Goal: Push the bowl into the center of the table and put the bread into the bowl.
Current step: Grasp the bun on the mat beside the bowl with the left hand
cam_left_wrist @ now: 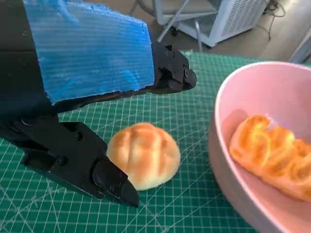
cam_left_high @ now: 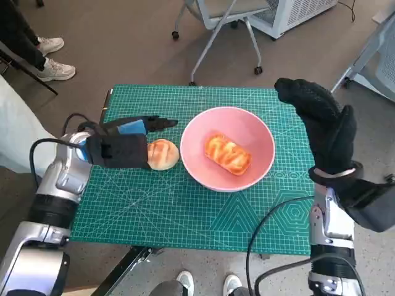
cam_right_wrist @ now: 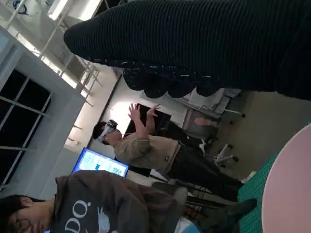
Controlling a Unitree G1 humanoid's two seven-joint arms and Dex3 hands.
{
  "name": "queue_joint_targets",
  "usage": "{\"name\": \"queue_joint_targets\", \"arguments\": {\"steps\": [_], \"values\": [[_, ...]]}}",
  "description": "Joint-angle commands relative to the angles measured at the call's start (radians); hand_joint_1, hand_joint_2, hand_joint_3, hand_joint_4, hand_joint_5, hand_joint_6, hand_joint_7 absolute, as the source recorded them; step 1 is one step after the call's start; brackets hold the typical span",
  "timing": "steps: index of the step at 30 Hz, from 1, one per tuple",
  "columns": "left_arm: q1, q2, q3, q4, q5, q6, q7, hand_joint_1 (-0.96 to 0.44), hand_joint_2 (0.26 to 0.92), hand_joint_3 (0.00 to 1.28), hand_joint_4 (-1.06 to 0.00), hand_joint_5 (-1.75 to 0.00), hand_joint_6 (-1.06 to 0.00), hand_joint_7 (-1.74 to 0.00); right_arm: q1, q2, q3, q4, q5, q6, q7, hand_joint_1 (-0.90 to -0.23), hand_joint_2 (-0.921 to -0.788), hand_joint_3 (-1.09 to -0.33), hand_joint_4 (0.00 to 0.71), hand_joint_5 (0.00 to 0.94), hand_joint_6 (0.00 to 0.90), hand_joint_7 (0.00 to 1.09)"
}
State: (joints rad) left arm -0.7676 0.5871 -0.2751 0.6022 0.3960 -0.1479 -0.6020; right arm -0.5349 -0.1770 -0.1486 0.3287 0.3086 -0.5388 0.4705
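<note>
Pink bowl point(cam_left_high: 228, 148) sits at frame centre on the green cutting mat point(cam_left_high: 185, 209) covering the worktop, one long glazed bread point(cam_left_high: 228, 154) inside. A round bun point(cam_left_high: 163, 153) lies just left of the bowl. Left hand point(cam_left_high: 123, 143) brackets the bun, fingers point(cam_left_wrist: 109, 180) apart, not clamped. Right hand point(cam_left_high: 321, 123) is raised at the right edge, fingers together, empty.

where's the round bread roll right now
In the head view the round bread roll lies on the green mat, just outside the pink bowl on its left, right beside the left hand.
</note>
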Motion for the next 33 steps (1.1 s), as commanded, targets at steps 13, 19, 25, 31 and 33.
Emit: {"name": "queue_joint_targets", "arguments": {"steps": [13, 19, 25, 31, 33], "values": [[0.012, -0.004, -0.020, 0.028, 0.015, 0.029, -0.001, -0.15, 0.733, 0.00, -0.12, -0.01, -0.26, -0.01, 0.020, 0.003, 0.002, 0.018, -0.003, 0.007, 0.001, -0.703, -0.921, -0.813, 0.175, 0.000, 0.031, 0.60], [0.012, -0.012, -0.041, 0.059, 0.029, 0.020, 0.011, -0.16, 0.739, 0.01, -0.16, -0.02, -0.29, -0.02, 0.023, 0.003, -0.001, 0.020, 0.003, 0.008, 0.004, -0.703, -0.921, -0.810, 0.176, 0.000, 0.032, 0.60], [0.008, -0.026, -0.065, 0.091, 0.053, 0.015, 0.024, -0.18, 0.743, 0.01, -0.20, -0.02, -0.33, -0.03, 0.025, 0.004, -0.001, 0.018, 0.006, 0.010, 0.004, -0.703, -0.921, -0.809, 0.176, 0.001, 0.032, 0.60], [-0.005, -0.043, -0.088, 0.148, 0.068, -0.006, 0.045, -0.17, 0.751, 0.01, -0.26, -0.03, -0.39, -0.04, 0.027, 0.006, -0.001, 0.018, 0.007, 0.011, 0.003, -0.703, -0.921, -0.807, 0.175, 0.000, 0.031, 0.60], [-0.016, -0.056, -0.100, 0.191, 0.079, -0.023, 0.064, -0.12, 0.765, 0.01, -0.34, -0.04, -0.46, -0.06, 0.028, 0.007, -0.001, 0.018, 0.006, 0.010, 0.003, -0.704, -0.921, -0.805, 0.176, 0.000, 0.031, 0.60]]}}
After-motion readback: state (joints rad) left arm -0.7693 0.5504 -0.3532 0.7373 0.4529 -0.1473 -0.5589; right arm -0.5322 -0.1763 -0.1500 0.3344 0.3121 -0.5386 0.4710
